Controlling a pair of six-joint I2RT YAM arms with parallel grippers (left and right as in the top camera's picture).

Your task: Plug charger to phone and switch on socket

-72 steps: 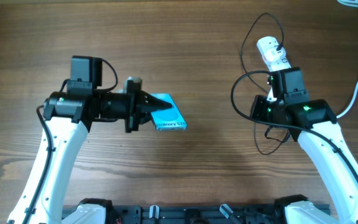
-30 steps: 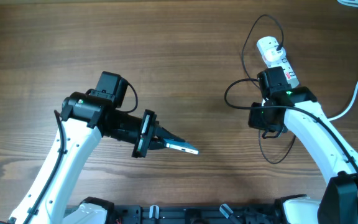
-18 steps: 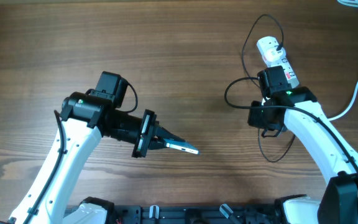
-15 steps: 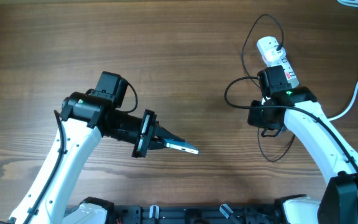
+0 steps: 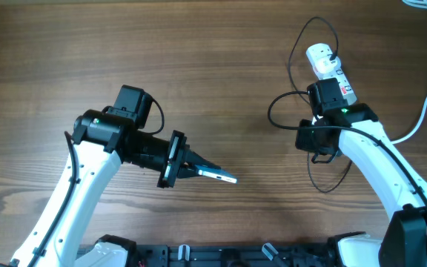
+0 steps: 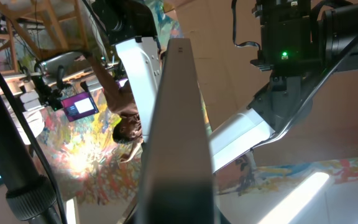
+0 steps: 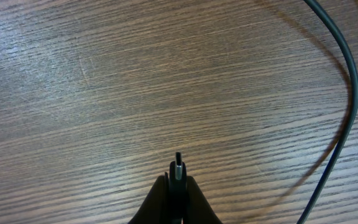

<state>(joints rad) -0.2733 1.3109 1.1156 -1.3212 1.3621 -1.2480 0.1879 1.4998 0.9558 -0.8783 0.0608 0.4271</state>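
The phone (image 5: 224, 178) hangs over the brown wooden table (image 5: 199, 59), just left of the middle and toward the near edge, clamped in the left gripper (image 5: 204, 170) and turned so that the overhead camera sees only its thin edge. In the left wrist view it is a dark slab (image 6: 176, 124) seen edge-on, running up the centre of the picture. The left arm (image 5: 87, 163) reaches in from the near left corner, and the right arm (image 5: 376, 163) comes in from the near right corner, its wrist ending just short of the socket (image 5: 325, 61). That white strip lies near the far right corner, with a thick white cord (image 5: 425, 104) trailing along the right edge. The charger (image 5: 269, 115) loops in thin black curves around the right wrist and over the socket. From above, the right gripper is hidden under its own wrist. The right wrist view shows the right gripper (image 7: 178, 186) pinched narrowly on the small connector tip (image 7: 178, 163), which juts out past the fingertips above bare wood.
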